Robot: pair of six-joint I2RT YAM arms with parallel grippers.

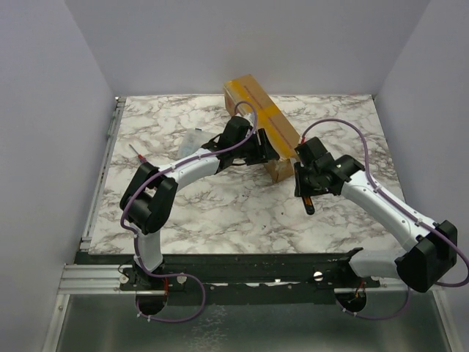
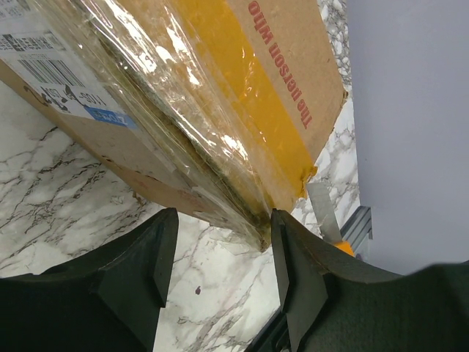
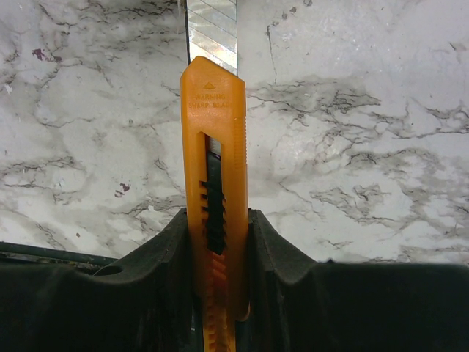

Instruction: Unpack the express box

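Observation:
The express box (image 1: pixel 258 110) is a long brown carton with a yellow tape strip, lying at the back middle of the table. In the left wrist view the express box (image 2: pixel 220 95) shows a white label, red print and loose clear film. My left gripper (image 1: pixel 261 147) is at the box's left side, open; in its own view (image 2: pixel 220 253) the box's lower corner edge sits just above the gap, close to the right finger (image 2: pixel 297 271). My right gripper (image 1: pixel 304 187) is by the box's near end, shut on an orange utility knife (image 3: pixel 214 169) with its blade (image 3: pixel 212 29) extended over the marble.
A small clear plastic case (image 1: pixel 192 139) lies just behind the left arm. A thin red-tipped tool (image 1: pixel 139 156) lies near the left edge. A metal rail (image 1: pixel 102 176) runs along the table's left side. Grey walls enclose the back and sides.

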